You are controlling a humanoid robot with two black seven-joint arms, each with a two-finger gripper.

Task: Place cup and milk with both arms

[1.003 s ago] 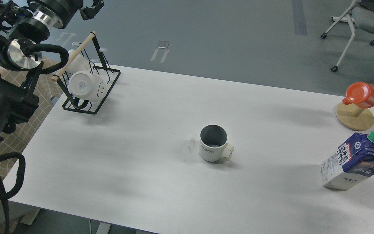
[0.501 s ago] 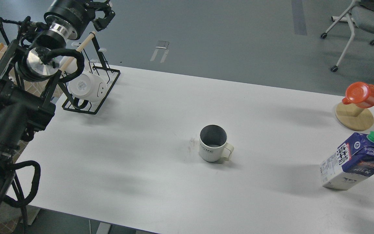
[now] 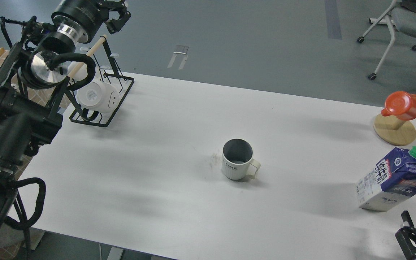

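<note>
A white ribbed cup point(image 3: 237, 161) with a grey inside stands upright at the middle of the white table point(image 3: 157, 173), handle to the right. A blue and white milk carton point(image 3: 395, 179) with a green cap stands near the table's right edge. My left gripper point(image 3: 117, 16) is high at the far left, above the black rack, far from the cup; its fingers stand apart and hold nothing. My right gripper point(image 3: 404, 227) shows at the bottom right corner, just below the carton and apart from it, fingers apart and empty.
A black wire rack point(image 3: 101, 92) with white cups hung on it stands at the table's far left corner. A wooden stand point(image 3: 395, 131) bearing an orange cup point(image 3: 404, 105) is at the far right. A chair point(image 3: 403, 21) stands on the floor beyond.
My left arm has come down only slightly. My right gripper has come into view at the bottom right. Cup and carton have not moved.
</note>
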